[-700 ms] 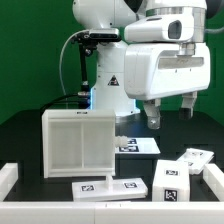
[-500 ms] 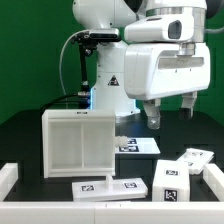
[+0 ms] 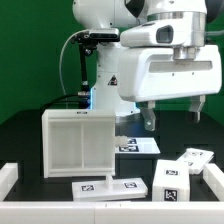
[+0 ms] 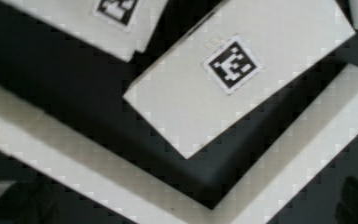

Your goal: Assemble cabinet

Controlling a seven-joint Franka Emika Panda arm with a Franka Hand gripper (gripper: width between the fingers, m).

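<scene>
My arm hung high over the surface (image 3: 20, 138), claw (image 3: 173, 113) pointing down, its fingers wide apart and holding nothing. The cabinet (image 3: 80, 143) stood lower than my claw, off toward the exterior view's left.

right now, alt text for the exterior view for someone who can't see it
A white robot arm's open gripper hangs empty above a black table, to the view's right of an upright white ribbed cabinet. Small white tagged panels lie beneath it.
</scene>
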